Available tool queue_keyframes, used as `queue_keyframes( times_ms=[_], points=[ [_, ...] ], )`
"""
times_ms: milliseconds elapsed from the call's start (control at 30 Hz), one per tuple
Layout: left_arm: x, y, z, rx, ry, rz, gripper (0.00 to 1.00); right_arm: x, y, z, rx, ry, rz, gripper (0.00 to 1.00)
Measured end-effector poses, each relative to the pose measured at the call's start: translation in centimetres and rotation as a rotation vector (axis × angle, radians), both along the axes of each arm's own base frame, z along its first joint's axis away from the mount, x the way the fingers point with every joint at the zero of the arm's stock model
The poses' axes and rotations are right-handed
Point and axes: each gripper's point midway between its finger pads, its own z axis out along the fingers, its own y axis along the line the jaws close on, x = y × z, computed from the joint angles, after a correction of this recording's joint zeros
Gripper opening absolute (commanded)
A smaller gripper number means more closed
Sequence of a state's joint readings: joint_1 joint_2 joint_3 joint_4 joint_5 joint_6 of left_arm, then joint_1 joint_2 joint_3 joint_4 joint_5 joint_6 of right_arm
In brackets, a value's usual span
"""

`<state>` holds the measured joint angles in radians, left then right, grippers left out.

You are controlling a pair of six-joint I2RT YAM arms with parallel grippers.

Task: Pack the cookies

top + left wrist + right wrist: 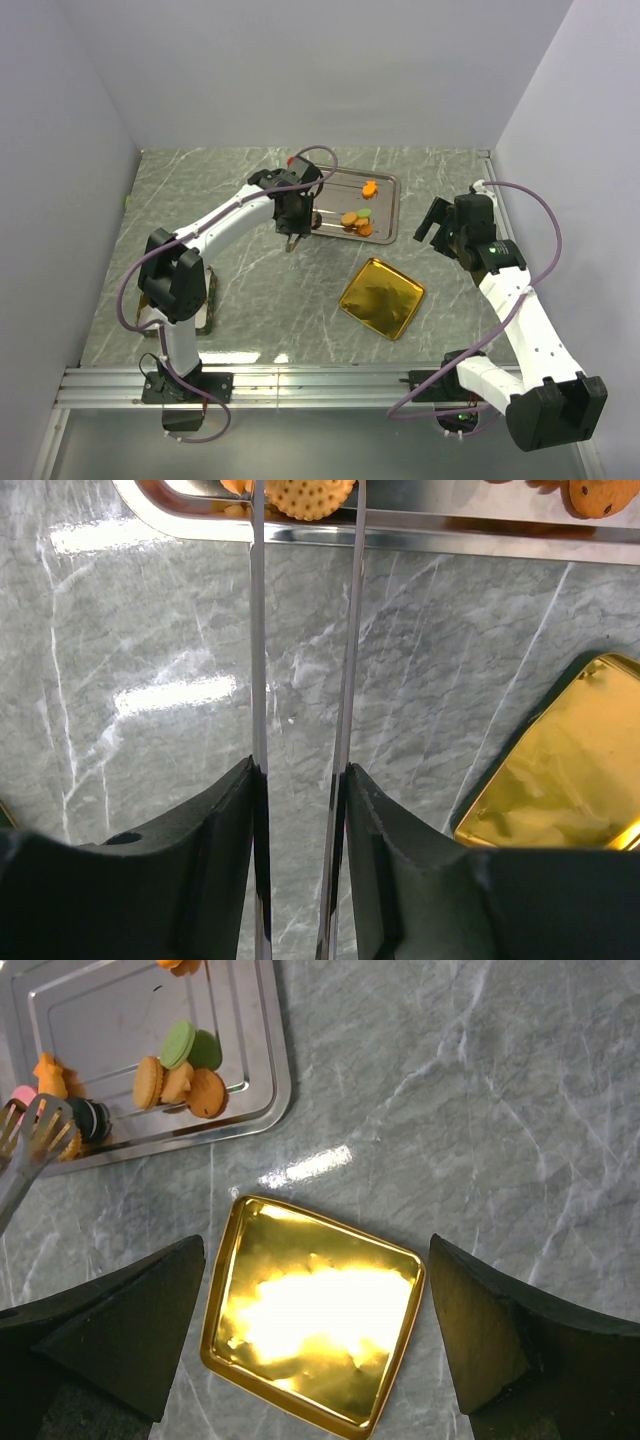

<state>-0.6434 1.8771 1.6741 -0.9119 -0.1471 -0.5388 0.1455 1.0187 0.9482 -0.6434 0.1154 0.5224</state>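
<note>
Top view: the silver tray lies toward 12 o'clock on the grey marble desk. The gold tray sits apart from it, at its 5 o'clock, turned corner-on and throwing glare.

Cookies: the main cluster is on the silver tray against its 6 o'clock rim and is mostly orange. 1 more orange piece sits alone toward 1 o'clock. From the right wrist we note a green cookie leaning on the orange ones, a pink cookie at the frame's 9 o'clock edge, and a dark cookie near it. Every cookie we can see is on the silver tray.

Left hand: fingers are narrow, pressed onto the 2 blades of the metal tongs, which keep a slim gap between them. The hand stands at the silver tray's 8 o'clock corner. In its wrist view the blades run to 12 o'clock and flank a tan cookie just inside the tray rim. The frame edge cuts off the tips, so we cannot tell whether they pinch it.

Right hand: spread wide, holding nothing. Its wrist view frames the gold tray between the 2 fingers. In the top view it sits at 3 o'clock of the silver tray, well apart from the left hand.
</note>
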Motion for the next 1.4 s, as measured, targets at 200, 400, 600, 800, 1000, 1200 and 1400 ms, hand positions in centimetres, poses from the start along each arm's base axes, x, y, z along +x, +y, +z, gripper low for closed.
queue_keyframes(
  times_ms=[200,400,600,800,1000,1200,1400],
  points=[
    [-0.4,0.2,0.1,0.011,0.014,0.003,0.36,0.0,0.3,0.0,-0.001,0.0,0.012,0.99],
    [0.0,0.6,3.0,0.016,-0.026,0.027,0.36,0.1,1.0,0.3,0.0,-0.001,0.034,0.99],
    [-1.6,3.2,8.4,-0.033,-0.108,0.12,0.36,1.3,2.3,2.4,0.014,-0.04,0.067,0.98],
    [-7.8,9.5,12.4,-0.095,-0.158,0.28,0.38,2.1,3.8,3.5,0.042,-0.049,0.108,0.98],
    [-14.4,14.7,11.2,-0.113,-0.122,0.443,0.37,2.4,5.5,2.6,0.078,-0.008,0.149,0.97],
    [-17.5,18.0,9.3,-0.163,-0.1,0.638,0.37,3.0,7.8,1.5,0.109,0.049,0.21,0.96],
    [-18.1,20.8,9.1,-0.188,-0.135,0.779,0.4,3.1,10.0,0.9,0.131,0.085,0.271,0.95]
  ],
)
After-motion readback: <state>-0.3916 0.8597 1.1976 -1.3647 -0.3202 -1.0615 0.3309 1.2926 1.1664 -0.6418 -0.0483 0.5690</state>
